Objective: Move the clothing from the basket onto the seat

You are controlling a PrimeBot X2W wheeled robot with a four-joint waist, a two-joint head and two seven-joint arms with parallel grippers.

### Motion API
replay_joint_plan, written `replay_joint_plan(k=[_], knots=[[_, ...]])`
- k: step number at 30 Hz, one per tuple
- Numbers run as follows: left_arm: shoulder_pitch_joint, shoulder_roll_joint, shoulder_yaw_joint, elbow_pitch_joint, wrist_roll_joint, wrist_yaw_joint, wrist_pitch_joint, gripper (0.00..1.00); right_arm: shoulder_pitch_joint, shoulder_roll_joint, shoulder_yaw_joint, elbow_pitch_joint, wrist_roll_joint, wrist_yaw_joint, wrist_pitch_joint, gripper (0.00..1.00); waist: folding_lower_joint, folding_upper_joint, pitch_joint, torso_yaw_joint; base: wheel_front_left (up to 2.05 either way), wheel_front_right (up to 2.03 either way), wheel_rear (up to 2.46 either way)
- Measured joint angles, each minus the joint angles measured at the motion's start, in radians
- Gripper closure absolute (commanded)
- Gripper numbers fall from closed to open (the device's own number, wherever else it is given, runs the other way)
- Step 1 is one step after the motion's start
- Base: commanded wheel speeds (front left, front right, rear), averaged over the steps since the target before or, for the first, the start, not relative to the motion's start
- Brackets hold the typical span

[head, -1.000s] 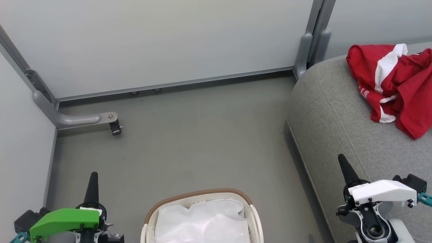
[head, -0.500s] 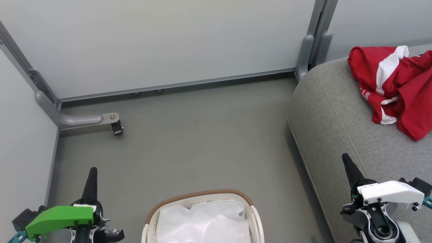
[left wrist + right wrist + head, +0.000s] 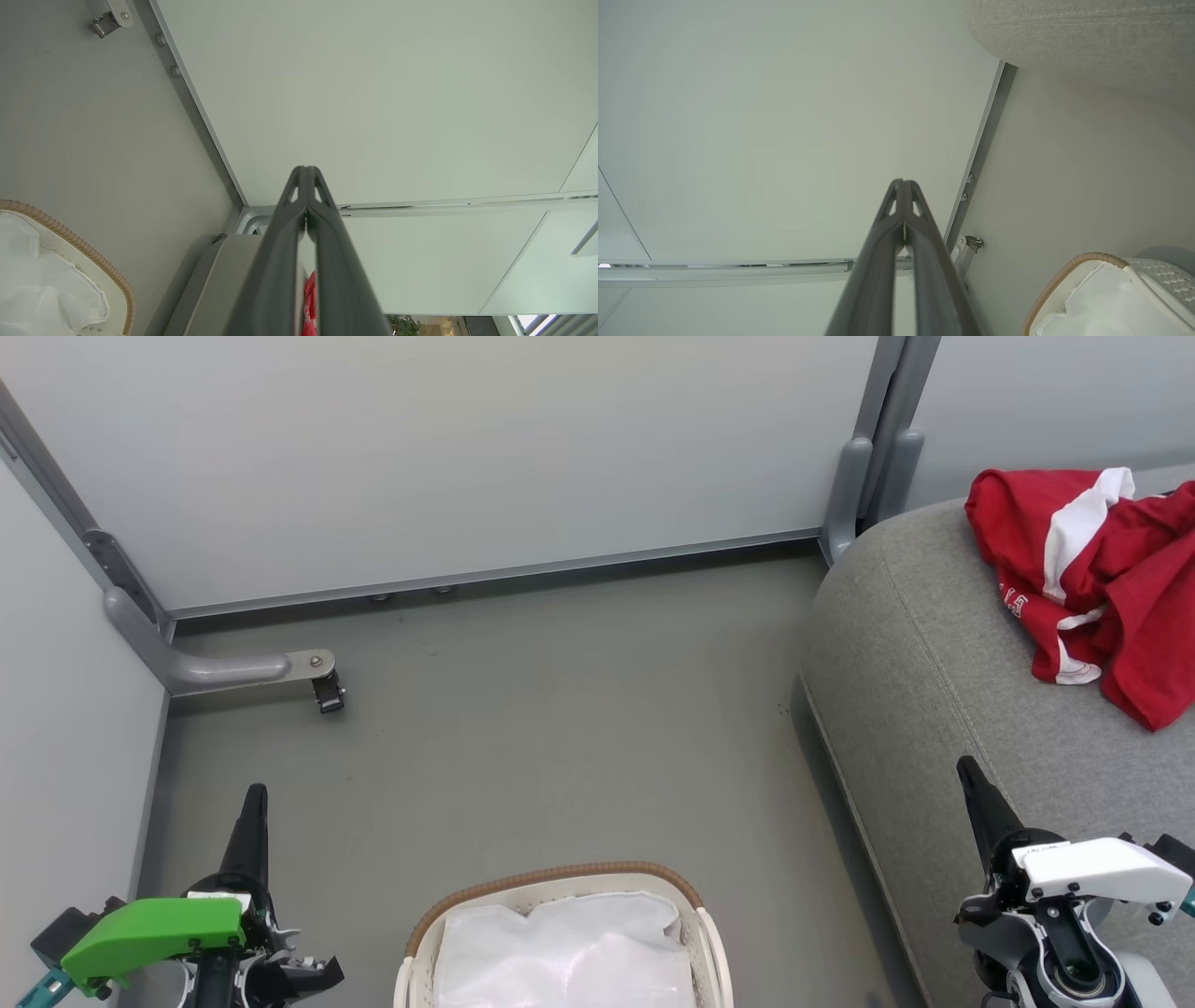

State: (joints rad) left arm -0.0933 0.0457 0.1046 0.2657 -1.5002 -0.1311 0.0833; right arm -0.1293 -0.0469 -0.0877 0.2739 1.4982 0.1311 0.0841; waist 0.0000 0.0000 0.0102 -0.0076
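- Lower left: left gripper (image 3: pixel 254 800), fingers pressed together, empty, above floor (image 3: pixel 560 728).
- Lower right: right gripper (image 3: pixel 971 777), fingers likewise closed tight, empty, over front edge of seat (image 3: pixel 924 672).
- Bottom centre, between both: basket (image 3: pixel 551 875), white lining (image 3: pixel 560 952) inside.
- Farther right: clothing (image 3: pixel 1102 588), crumpled heap on seat, well apart from basket.
- Back: pale wall panels (image 3: pixel 467 457), metal bracket (image 3: pixel 233 667) at floor corner.

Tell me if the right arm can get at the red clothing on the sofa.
Probably yes. The right gripper, shut, hangs at the edge of the grey sofa, and only bare cushion lies between it and the red clothing; it must open first.
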Motion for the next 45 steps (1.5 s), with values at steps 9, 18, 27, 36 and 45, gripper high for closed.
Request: replay_joint_plan(k=[9, 18, 27, 36, 45], knots=[[-0.002, 0.000, 0.004, -0.010, -0.058, 0.000, 0.018, 1.00, 0.010, 0.000, -0.014, -0.015, 0.057, 0.000, 0.014, 1.00, 0.0000, 0.0000, -0.004, 0.004, 0.00, 0.00, 0.00], [-0.007, 0.001, 0.008, -0.021, -0.111, 0.000, 0.031, 1.00, 0.016, 0.000, -0.027, -0.029, 0.112, 0.000, 0.030, 1.00, 0.0000, 0.0001, -0.007, 0.008, 0.00, 0.00, 0.00], [-0.009, 0.001, 0.009, -0.022, -0.111, 0.000, 0.031, 1.00, 0.016, 0.000, -0.027, -0.030, 0.113, 0.000, 0.030, 1.00, 0.0000, 0.0000, -0.007, 0.008, 0.00, 0.00, 0.00], [-0.009, 0.001, 0.009, -0.022, -0.111, 0.000, 0.031, 1.00, 0.016, 0.000, -0.027, -0.030, 0.113, 0.000, 0.030, 1.00, 0.0000, 0.0000, -0.007, 0.008, 0.00, 0.00, 0.00], [-0.009, 0.001, 0.009, -0.022, -0.111, 0.000, 0.031, 1.00, 0.016, 0.000, -0.027, -0.030, 0.113, 0.000, 0.030, 1.00, 0.0000, 0.0000, -0.007, 0.008, 0.00, 0.00, 0.00]])
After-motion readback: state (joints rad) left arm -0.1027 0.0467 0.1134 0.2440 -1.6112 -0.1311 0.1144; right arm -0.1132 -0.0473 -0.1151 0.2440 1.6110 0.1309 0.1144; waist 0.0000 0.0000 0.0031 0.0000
